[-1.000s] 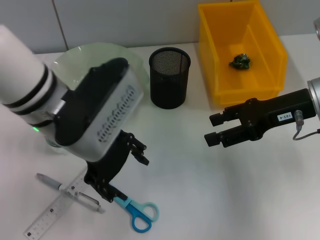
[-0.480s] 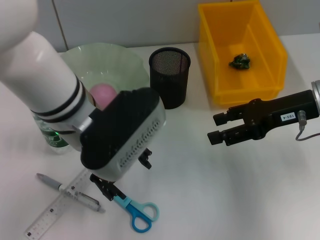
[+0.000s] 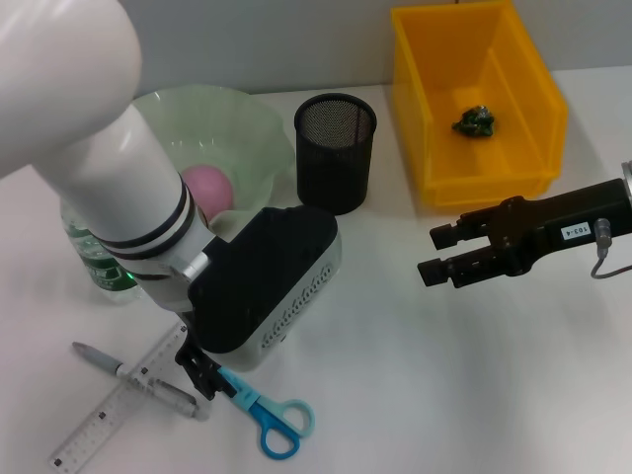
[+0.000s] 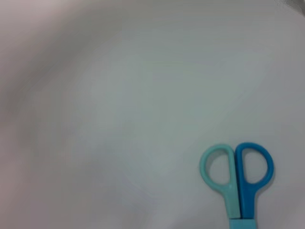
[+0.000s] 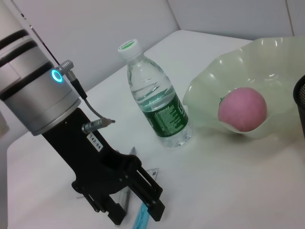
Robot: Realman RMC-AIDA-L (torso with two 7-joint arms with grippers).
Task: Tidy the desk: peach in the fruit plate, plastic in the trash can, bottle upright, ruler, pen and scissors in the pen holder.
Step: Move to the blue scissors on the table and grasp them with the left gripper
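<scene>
Head view: one peach (image 3: pixel 209 188), one scissors (image 3: pixel 272 420), one pen (image 3: pixel 138 379), one ruler (image 3: pixel 114 415).

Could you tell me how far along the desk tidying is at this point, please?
Done: the peach lies in the fruit plate, the crumpled plastic is in the yellow bin, and the bottle stands upright. In hand: the left gripper is down at the scissors. Left: scissors, pen and ruler lie on the desk; none is in the pen holder. The right gripper hovers open.
</scene>
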